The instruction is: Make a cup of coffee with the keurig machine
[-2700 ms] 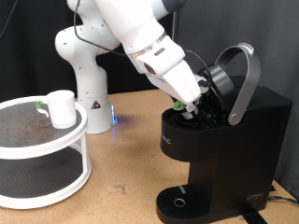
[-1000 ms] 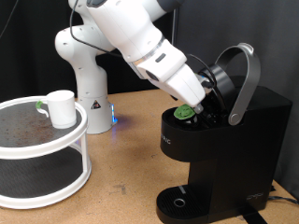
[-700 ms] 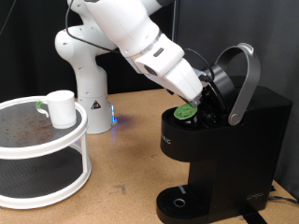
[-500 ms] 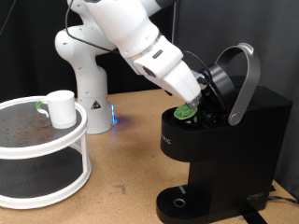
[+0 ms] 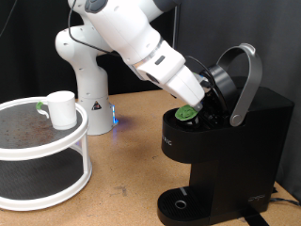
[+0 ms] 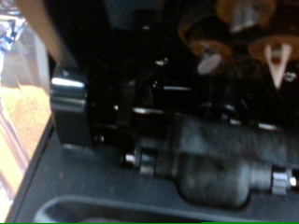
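The black keurig machine (image 5: 226, 151) stands at the exterior view's right, its silver arched lid handle (image 5: 246, 80) raised and the lid open. A small dark pod with a green rim (image 5: 185, 112) is being set into the open brew chamber. My gripper (image 5: 201, 98) has the tilted pod at its fingertips, close under the raised lid. The white cup (image 5: 61, 108) stands on the top shelf of a round white rack (image 5: 66, 151) at the exterior view's left, far from the gripper. The wrist view shows only the machine's dark inside (image 6: 112, 103), blurred and close.
The arm's white base (image 5: 83, 71) stands behind the rack at the back. The wooden table (image 5: 132, 160) lies between rack and machine. The cup on the rack has green on its handle.
The gripper has moved a little at the brew chamber, the green-rimmed pod still at its fingertips. In the last second it has barely shifted. The cup has not moved.
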